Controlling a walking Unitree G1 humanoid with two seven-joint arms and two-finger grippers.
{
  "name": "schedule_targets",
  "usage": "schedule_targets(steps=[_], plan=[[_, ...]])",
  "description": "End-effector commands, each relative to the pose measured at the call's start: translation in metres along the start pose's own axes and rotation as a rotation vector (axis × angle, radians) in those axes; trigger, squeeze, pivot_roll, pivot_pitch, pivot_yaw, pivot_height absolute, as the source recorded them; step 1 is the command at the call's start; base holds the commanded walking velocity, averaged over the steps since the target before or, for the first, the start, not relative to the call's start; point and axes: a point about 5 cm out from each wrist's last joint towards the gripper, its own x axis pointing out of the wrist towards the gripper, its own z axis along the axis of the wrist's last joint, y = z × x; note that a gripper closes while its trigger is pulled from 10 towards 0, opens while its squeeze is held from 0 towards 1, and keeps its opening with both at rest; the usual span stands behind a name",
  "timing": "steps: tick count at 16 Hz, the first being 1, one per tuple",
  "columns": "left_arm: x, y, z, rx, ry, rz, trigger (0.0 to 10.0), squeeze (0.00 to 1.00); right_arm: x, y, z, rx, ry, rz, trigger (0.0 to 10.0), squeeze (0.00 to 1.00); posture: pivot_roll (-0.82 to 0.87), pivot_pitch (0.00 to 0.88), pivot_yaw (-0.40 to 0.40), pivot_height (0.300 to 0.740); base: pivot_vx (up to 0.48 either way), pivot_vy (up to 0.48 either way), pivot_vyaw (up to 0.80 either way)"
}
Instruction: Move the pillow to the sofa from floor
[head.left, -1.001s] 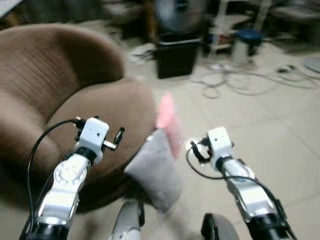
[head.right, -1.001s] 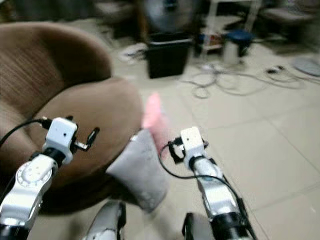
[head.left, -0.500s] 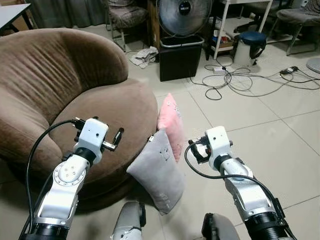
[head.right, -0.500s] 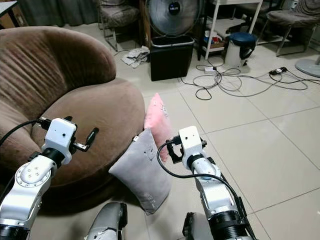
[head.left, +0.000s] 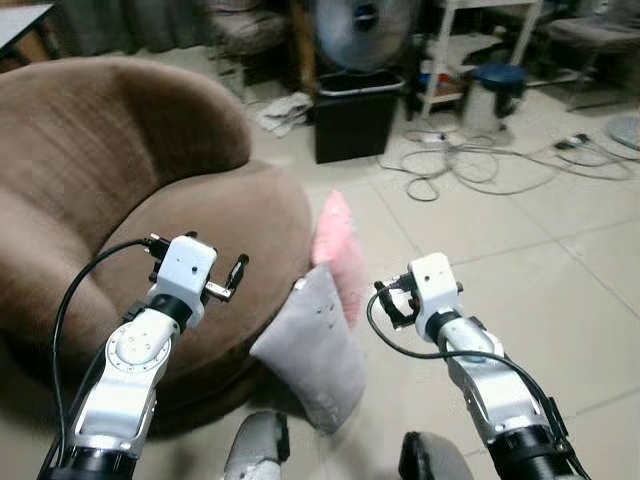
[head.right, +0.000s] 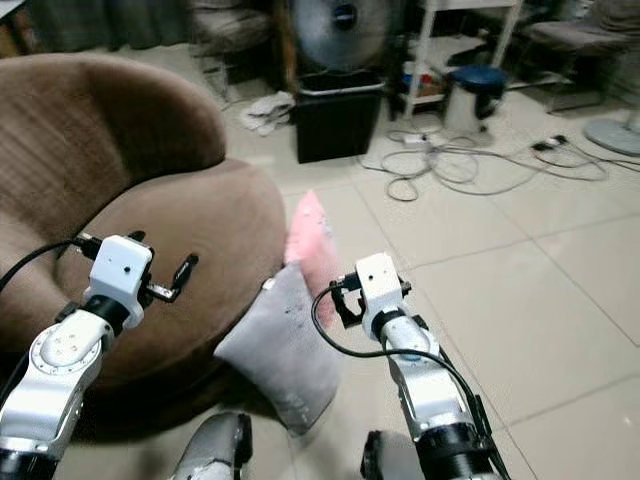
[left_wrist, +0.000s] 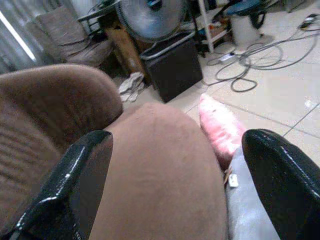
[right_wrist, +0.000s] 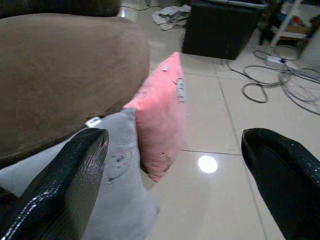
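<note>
Pink pillow (right_wrist: 161, 114) stands on edge against brown sofa (head.left: 120, 190), beside grey pillow (head.left: 310, 345).

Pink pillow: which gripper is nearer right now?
Right. The right gripper hangs open just in front of the pink pillow, which leans beside the gray pillow. The left gripper is open over the sofa seat, farther from it.

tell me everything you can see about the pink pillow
The pink pillow is a soft, plush-looking cushion standing on edge on the pale tiled floor. It leans against the rounded front of the brown sofa. A few small dark marks show on its face. The grey pillow stands just in front of it and overlaps its lower part. No pincer touches it.
</note>
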Motion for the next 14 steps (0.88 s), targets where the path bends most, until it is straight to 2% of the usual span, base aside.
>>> schedule_targets(steps=[1,6,8,10,14], plan=[[0.0005,0.0006,-0.0013,0.0,0.005,-0.007,10.0,0.0,0.001,-0.0015,0.0,-0.009,0.001,-0.002,10.0,0.0,0.12,0.0,0.038,0.616,0.304,0.0,0.0],[0.0006,-0.0001,-0.0015,-0.002,0.003,-0.01,10.0,0.0,0.0024,-0.001,-0.0028,0.013,0.006,-0.001,10.0,0.0,0.12,0.0,0.036,0.616,0.305,0.0,0.0],[0.0005,-0.0002,-0.0015,-0.002,0.003,-0.01,10.0,0.0,0.0019,-0.0007,-0.0032,0.01,0.008,0.001,10.0,0.0,0.12,0.0,0.036,0.616,0.302,0.0,-0.49],[0.0003,-0.0002,-0.0016,-0.002,0.003,-0.01,10.0,0.0,0.0013,-0.0004,-0.0029,0.0,0.004,0.003,10.0,0.0,0.12,0.0,0.036,0.616,0.304,0.0,0.0],[0.0014,-0.0006,-0.0033,-0.002,0.013,0.002,10.0,0.0,0.0009,-0.0021,-0.0026,-0.004,0.005,0.001,10.0,0.0,0.12,0.0,0.022,0.616,0.0,0.0,0.0]])
